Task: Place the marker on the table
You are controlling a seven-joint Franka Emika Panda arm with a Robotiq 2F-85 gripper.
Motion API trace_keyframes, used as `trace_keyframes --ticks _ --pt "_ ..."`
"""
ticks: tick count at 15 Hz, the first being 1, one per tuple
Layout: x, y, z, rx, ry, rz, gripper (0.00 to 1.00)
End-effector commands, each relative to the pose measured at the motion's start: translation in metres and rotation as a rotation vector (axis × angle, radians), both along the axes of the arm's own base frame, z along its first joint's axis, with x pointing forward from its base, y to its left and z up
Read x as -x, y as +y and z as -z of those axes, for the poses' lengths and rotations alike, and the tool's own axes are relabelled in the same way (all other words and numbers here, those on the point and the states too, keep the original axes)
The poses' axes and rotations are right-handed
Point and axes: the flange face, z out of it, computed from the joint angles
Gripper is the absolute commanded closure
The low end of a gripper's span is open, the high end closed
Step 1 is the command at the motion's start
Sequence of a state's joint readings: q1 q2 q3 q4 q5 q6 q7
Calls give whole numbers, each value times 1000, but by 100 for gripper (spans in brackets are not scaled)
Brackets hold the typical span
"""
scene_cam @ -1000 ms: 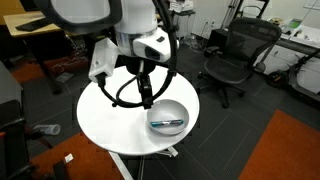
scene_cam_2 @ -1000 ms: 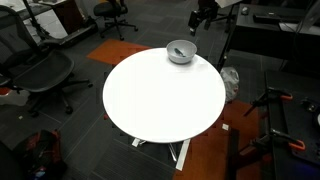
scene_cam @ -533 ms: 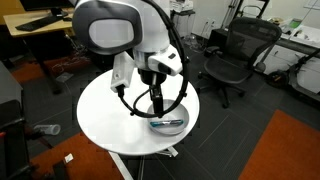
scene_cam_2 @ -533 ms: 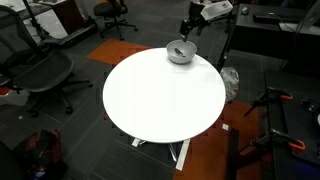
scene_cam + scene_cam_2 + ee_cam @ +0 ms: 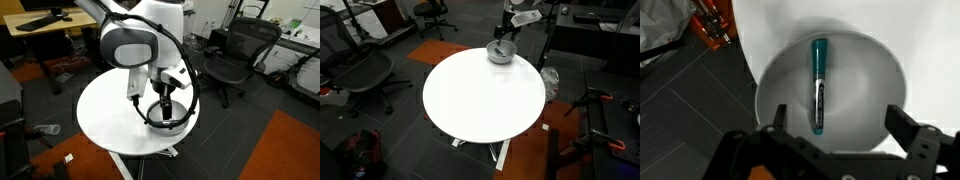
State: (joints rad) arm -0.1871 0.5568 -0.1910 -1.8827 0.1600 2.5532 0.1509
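Observation:
The teal marker (image 5: 819, 84) lies lengthwise in a grey bowl (image 5: 870, 80) on the round white table (image 5: 930, 50). In the wrist view my gripper (image 5: 837, 122) is open just above the bowl, its fingers (image 5: 779, 117) on either side of the marker's near end, not touching it. In both exterior views the gripper (image 5: 165, 103) (image 5: 502, 42) hangs down over the bowl (image 5: 180, 122) (image 5: 499, 55) at the table's edge (image 5: 460, 130). The marker is hidden by the arm in the first exterior view.
Office chairs (image 5: 232, 55) (image 5: 360, 70) stand around the table. Light-wood desks (image 5: 35, 25) are in the back. An orange and black object (image 5: 710, 25) lies on the dark floor beside the table edge. The white tabletop (image 5: 470, 95) is bare apart from the bowl.
The arm has swung over and lowered towards the bowl. The gripper now hangs right over the bowl where it was earlier higher and off to the side.

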Motion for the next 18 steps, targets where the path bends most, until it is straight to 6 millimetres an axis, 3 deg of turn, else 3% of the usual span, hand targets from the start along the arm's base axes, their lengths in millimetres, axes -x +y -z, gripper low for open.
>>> trace_keyframes --ticks 1,10,18 --pt "-15 -10 15 -14 -20 39 0" --pt "-28 -25 54 -7 4 48 0" --pt "-33 -27 75 -3 17 43 0"
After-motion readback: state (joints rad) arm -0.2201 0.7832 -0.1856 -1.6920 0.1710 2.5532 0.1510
